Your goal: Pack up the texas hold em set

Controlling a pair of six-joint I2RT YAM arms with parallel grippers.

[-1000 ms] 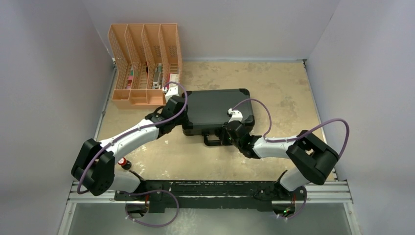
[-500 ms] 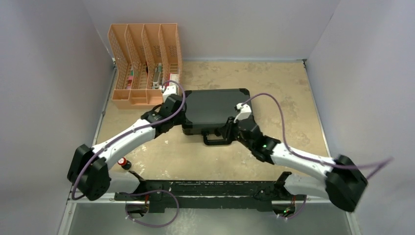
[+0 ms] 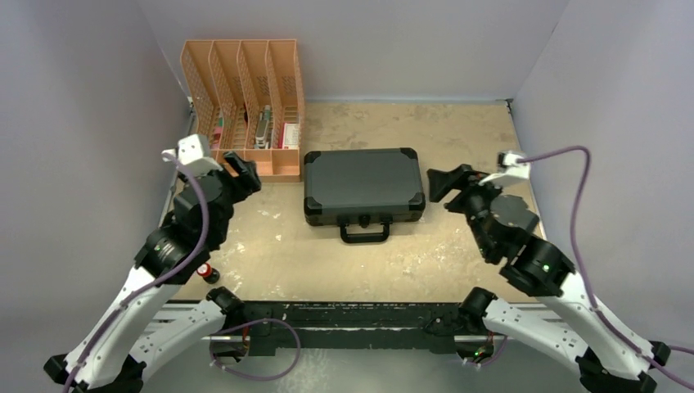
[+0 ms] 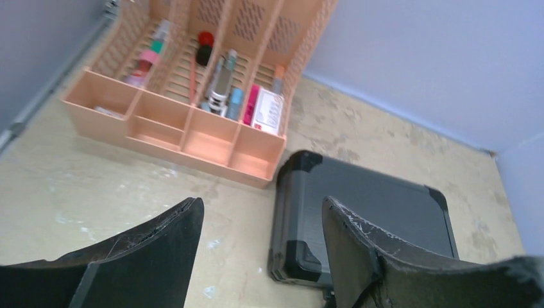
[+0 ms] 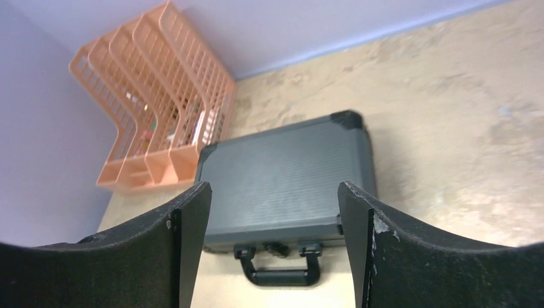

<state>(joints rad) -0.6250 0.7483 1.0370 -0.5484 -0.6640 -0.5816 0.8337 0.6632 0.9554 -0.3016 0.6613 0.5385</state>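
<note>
The texas hold em set shows as a black hard case (image 3: 364, 184), lid shut, lying flat mid-table with its handle (image 3: 365, 233) toward the arms. My left gripper (image 3: 241, 173) hovers to the case's left, raised off the table, open and empty. Off the case's right end, my right gripper (image 3: 446, 184) is also raised, open and empty. In the left wrist view the left gripper (image 4: 262, 204) looks down past the case's (image 4: 372, 212) near left corner. The right gripper (image 5: 274, 187) frames the case (image 5: 282, 173) and handle (image 5: 279, 273) from a distance.
An orange slotted file organiser (image 3: 245, 106) with pens and small items stands at the back left, nearly touching the case's far left corner. A small red-and-black bottle (image 3: 206, 271) stands near the left arm's base. Grey walls enclose the table on three sides.
Both arms have pulled off the case, the left one up and to the left, the right one up and to the right. Both grippers have opened. The case has stayed put.
</note>
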